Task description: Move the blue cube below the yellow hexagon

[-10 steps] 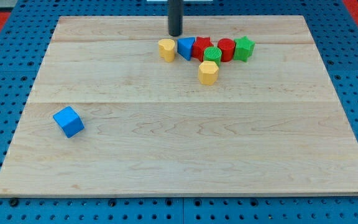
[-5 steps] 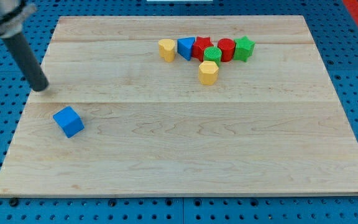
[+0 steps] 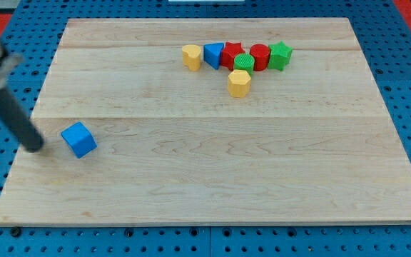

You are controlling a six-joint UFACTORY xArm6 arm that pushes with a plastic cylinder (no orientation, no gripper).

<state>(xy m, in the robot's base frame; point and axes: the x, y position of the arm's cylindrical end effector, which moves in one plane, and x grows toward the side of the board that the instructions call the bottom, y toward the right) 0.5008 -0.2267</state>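
Note:
The blue cube (image 3: 78, 139) lies on the wooden board (image 3: 212, 178) near the view's left edge. The yellow hexagon (image 3: 239, 83) sits in the upper middle, just below a cluster of blocks. My tip (image 3: 35, 147) rests on the board close to the left of the blue cube, a small gap apart. The rod slants up toward the view's upper left.
A row of blocks sits near the view's top: a yellow block (image 3: 191, 56), a blue triangle (image 3: 213, 54), a red star (image 3: 231, 54), a green cylinder (image 3: 244, 63), a red cylinder (image 3: 260, 56), a green star (image 3: 280, 55).
My tip has swept from the top near the yellow block to the far left, then down to just left of the blue cube. No block has moved.

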